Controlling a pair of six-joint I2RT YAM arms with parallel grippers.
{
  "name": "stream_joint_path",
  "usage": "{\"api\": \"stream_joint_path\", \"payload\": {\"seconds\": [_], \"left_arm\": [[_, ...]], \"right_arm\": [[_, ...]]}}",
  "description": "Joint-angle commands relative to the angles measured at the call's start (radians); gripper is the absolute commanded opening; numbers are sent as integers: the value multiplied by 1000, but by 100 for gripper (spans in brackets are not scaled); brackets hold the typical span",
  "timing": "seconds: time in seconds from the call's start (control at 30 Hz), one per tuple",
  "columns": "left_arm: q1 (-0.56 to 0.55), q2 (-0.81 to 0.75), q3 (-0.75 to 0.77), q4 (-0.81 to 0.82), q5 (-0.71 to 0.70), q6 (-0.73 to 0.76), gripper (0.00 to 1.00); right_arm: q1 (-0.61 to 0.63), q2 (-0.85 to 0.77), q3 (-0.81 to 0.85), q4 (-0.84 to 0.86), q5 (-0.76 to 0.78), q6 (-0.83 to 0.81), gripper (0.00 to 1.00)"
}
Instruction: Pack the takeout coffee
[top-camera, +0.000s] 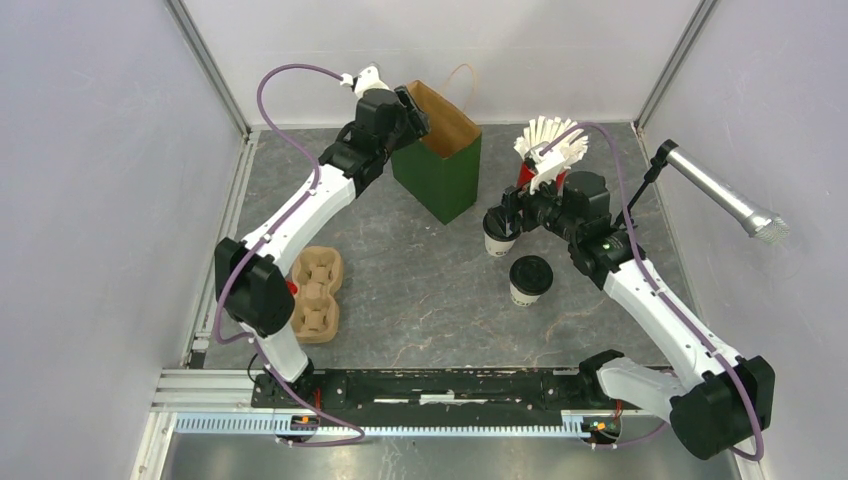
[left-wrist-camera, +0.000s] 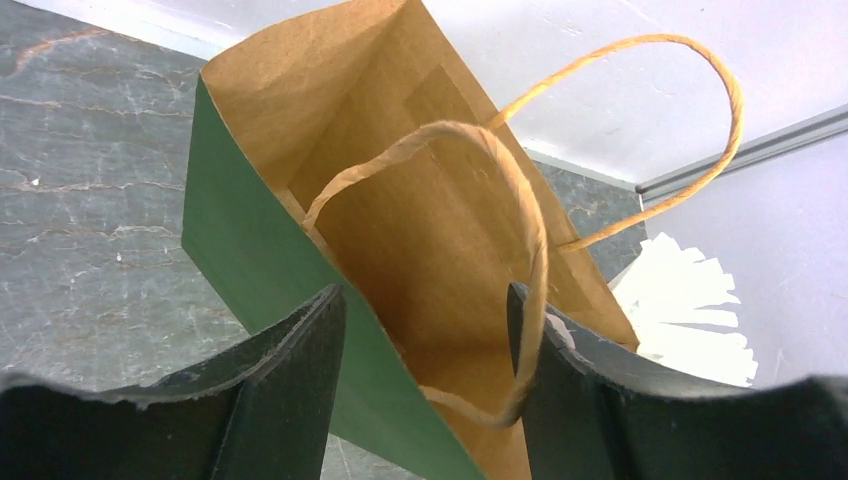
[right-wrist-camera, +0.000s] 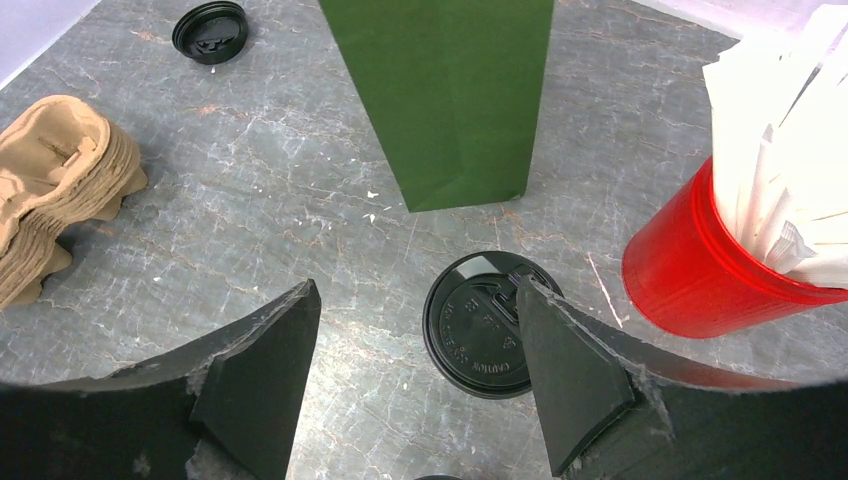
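Two white cups with black lids stand right of the green paper bag (top-camera: 440, 170). One cup (top-camera: 497, 240) is directly under my right gripper (top-camera: 508, 212); the other cup (top-camera: 530, 280) stands apart, nearer the front. In the right wrist view my right gripper (right-wrist-camera: 418, 290) is open above the table, and the first cup's lid (right-wrist-camera: 470, 325) lies below it, close to the right finger. My left gripper (left-wrist-camera: 425, 300) is open at the bag's mouth. One finger is outside the green wall (left-wrist-camera: 260, 270), the other against the near twine handle (left-wrist-camera: 535, 230). The bag looks empty inside.
A red cup (right-wrist-camera: 690, 270) of white straws (top-camera: 550, 145) stands just behind the right gripper. The brown pulp carrier (top-camera: 317, 293) lies by the left arm. A loose black lid (right-wrist-camera: 208, 32) lies flat beyond it. A microphone (top-camera: 725, 200) juts in from the right wall.
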Motion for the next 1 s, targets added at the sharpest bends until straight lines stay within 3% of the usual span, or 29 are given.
{"api": "stream_joint_path", "payload": {"seconds": [0.0, 0.13, 0.37, 0.57, 0.97], "left_arm": [[-13, 11, 33, -46, -58, 65, 69], [-20, 30, 43, -71, -88, 83, 65], [-23, 6, 58, -94, -69, 140, 27], [-21, -53, 72, -166, -24, 207, 8], [-21, -227, 39, -448, 166, 268, 2]], "right_arm": [[7, 4, -3, 37, -15, -15, 79], [8, 11, 2, 34, -18, -17, 80], [10, 13, -7, 33, -5, -27, 80], [11, 7, 12, 24, -15, -27, 81], [10, -95, 88, 0, -51, 35, 85]]}}
